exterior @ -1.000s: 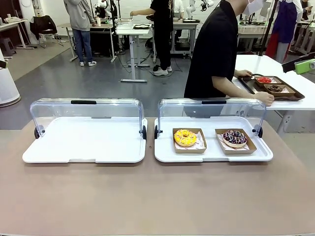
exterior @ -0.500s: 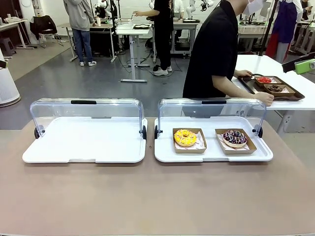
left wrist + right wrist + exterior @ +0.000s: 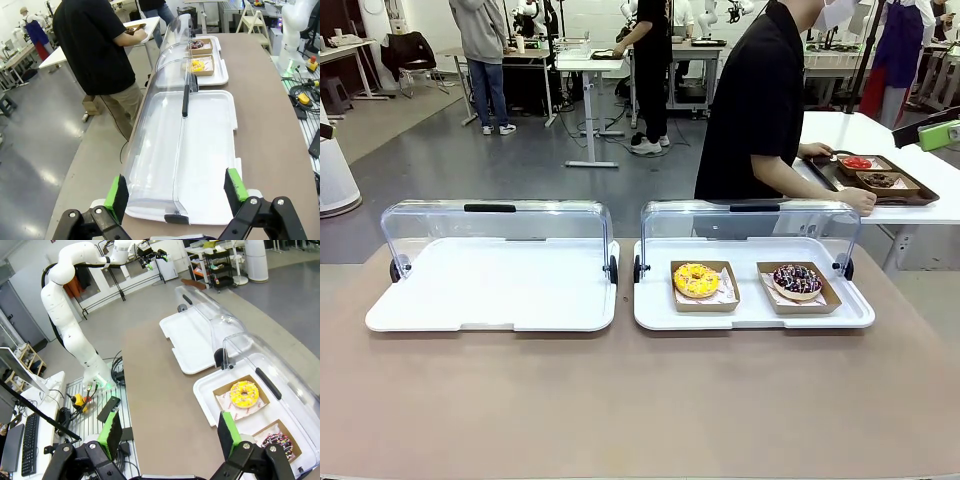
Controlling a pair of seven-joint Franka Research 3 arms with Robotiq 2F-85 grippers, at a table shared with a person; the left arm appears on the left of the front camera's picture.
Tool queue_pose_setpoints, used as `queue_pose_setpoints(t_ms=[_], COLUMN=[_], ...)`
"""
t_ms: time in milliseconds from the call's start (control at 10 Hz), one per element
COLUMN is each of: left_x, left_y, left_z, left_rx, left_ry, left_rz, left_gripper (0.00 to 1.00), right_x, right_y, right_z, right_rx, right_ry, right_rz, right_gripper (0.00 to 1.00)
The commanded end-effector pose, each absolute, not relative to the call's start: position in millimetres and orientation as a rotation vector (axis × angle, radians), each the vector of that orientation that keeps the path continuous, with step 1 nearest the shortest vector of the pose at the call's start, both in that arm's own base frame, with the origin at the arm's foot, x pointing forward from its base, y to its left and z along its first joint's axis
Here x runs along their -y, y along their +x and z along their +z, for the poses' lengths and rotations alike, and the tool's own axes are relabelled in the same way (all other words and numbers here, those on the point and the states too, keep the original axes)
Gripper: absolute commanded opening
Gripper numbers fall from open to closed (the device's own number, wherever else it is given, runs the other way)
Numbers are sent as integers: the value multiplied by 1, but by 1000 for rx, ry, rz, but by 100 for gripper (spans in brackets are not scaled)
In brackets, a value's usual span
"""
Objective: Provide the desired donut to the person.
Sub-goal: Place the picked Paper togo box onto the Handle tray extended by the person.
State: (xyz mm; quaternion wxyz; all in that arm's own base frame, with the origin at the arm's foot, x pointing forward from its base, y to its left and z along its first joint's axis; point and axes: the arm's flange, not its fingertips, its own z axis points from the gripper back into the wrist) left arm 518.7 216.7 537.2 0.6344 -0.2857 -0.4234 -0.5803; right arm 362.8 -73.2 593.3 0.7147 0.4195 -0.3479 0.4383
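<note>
A yellow-glazed donut (image 3: pixel 696 280) and a dark sprinkled donut (image 3: pixel 797 281) each lie in a cardboard tray on the right white tray (image 3: pixel 655 312), whose clear lid is raised. The person (image 3: pixel 755 100) in a black top stands beyond the table, turned sideways. Both hands rest on a brown tray (image 3: pixel 908 197) on a side table. My left gripper (image 3: pixel 176 192) hangs open above the end of the left white tray (image 3: pixel 220 150). High over the table, my right gripper (image 3: pixel 169 435) is open, with the yellow donut (image 3: pixel 243 393) and the dark donut (image 3: pixel 277 444) below to its left.
The left white tray (image 3: pixel 490 290) holds nothing and its clear lid (image 3: pixel 495 225) is raised. The brown tray on the side table carries two more donuts. The brown tabletop (image 3: pixel 620 400) in front of the trays is bare. Cables and a keyboard lie beside the table on the robot's side.
The person has shifted a little at the side table. Trays and donuts have not moved.
</note>
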Motion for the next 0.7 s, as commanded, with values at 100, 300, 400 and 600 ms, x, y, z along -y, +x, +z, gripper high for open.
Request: queue_pose_setpoints(t_ms=[100, 300, 400, 600], left_x=[-217, -217, -217, -217], left_y=[519, 519, 519, 519], left_z=[538, 538, 538, 538], left_rx=[971, 971, 971, 971], left_ry=[-646, -646, -646, -646], left_rz=[-1327, -1327, -1327, -1327], left_gripper=[100, 100, 100, 100], right_x=[71, 71, 71, 71], right_y=[364, 364, 364, 364], right_z=[595, 595, 595, 595], right_rx=[785, 785, 785, 785], right_ry=[939, 939, 939, 939], right_rz=[981, 981, 981, 981], right_gripper=[100, 100, 100, 100])
